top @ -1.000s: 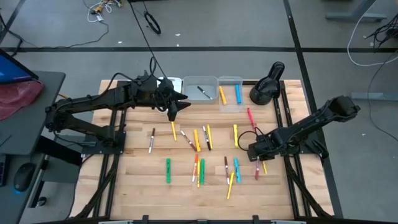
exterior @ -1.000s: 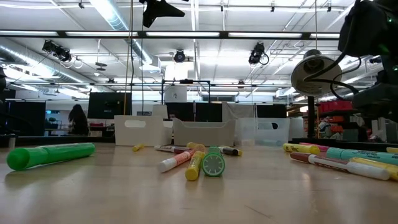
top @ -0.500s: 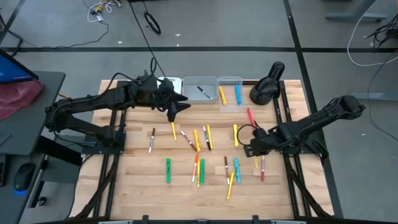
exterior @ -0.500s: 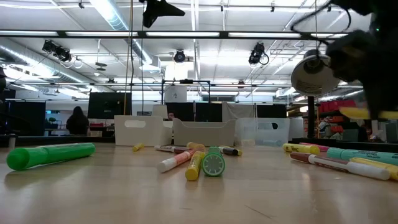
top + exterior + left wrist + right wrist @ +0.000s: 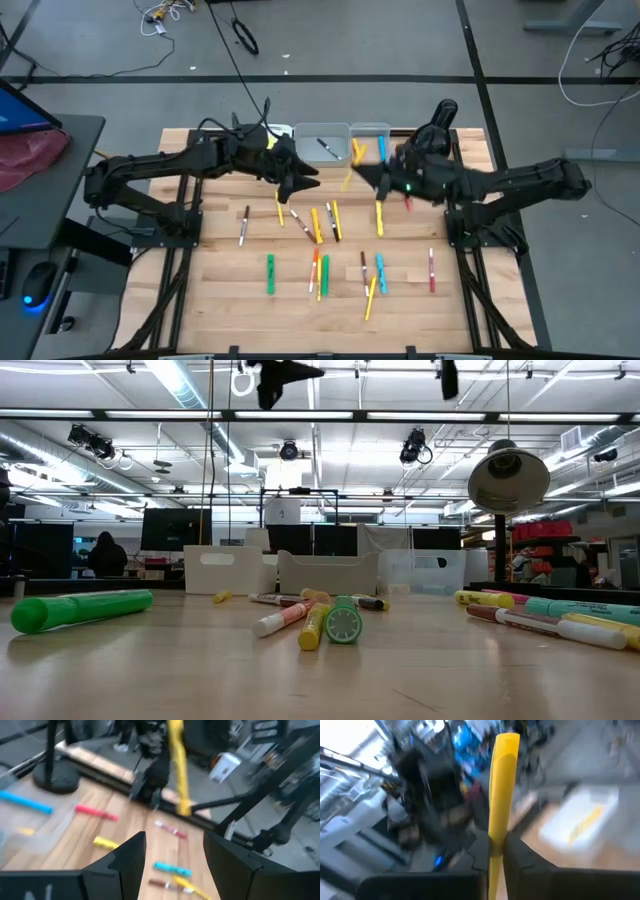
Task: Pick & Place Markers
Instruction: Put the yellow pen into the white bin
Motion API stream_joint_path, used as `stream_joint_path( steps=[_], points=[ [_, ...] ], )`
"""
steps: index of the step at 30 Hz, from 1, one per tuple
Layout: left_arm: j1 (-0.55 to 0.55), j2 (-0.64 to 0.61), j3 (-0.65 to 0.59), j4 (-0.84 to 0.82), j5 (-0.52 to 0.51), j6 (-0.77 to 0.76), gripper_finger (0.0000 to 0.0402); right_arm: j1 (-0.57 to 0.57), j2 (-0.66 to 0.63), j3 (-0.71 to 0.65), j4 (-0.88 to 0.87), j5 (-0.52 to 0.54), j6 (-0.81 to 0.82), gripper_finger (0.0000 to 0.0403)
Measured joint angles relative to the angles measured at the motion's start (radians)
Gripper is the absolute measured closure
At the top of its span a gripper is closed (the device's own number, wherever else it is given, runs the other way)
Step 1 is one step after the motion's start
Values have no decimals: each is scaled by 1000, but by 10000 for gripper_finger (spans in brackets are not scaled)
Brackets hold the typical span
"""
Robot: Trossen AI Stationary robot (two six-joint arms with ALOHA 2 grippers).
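Observation:
Several markers [image 5: 318,226] in yellow, orange, green, blue and red lie flat on the wooden table [image 5: 220,290]. My right gripper [image 5: 358,176] hangs level above the table's far middle, shut on a yellow marker [image 5: 501,785]. That marker also shows in the left wrist view [image 5: 177,765]. My left gripper [image 5: 308,182] hangs just to the left of it and faces it. Its fingers [image 5: 127,857] stand open with nothing between them. My right gripper pinches the yellow marker's lower part [image 5: 496,832] between its two fingers. The fingers come level from the table's right side and lie across the marker. The marker stands nearly upright, its longer part above the fingers, lifted clear of the table.
Two clear bins [image 5: 322,145] [image 5: 370,148] and a white bin [image 5: 275,133] stand along the far edge; markers lie in the clear ones. A black desk lamp [image 5: 430,135] stands at the far right. A red marker [image 5: 431,268] lies alone near the right edge.
My right gripper has risen from the markers at the table's right. It has swung toward the far edge and the left, and turned from pointing down to level. It has carried the yellow marker clear of the table. My left gripper has shifted a little toward the right.

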Motion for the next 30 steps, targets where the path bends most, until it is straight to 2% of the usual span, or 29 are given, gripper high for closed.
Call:
stream_joint_path(
  steps=[5, 8, 15, 19, 24, 27, 30],
  points=[
    [-4, 53, 0, 186, 6, -26, 197, -69, 69, 131, -53, -51, -136, 385],
    [-5, 77, 1, 254, -43, -27, 197, -83, 109, 159, -44, -90, -146, 385],
    [-4, 100, 0, 247, -89, -26, 206, -84, 142, 167, -37, -118, -146, 385],
    [-5, 103, 0, 247, -89, -25, 253, -84, 143, 167, -42, -135, -145, 383],
    [-5, 103, 0, 252, -75, -5, 365, -85, 143, 167, -49, -134, -145, 357],
    [4, 91, 0, 198, -79, -35, 370, -89, 138, 167, -92, -141, -142, 330],
    [53, 42, 1, 2, -133, -107, 370, -92, 105, 166, -200, -152, -114, 301]
  ],
)
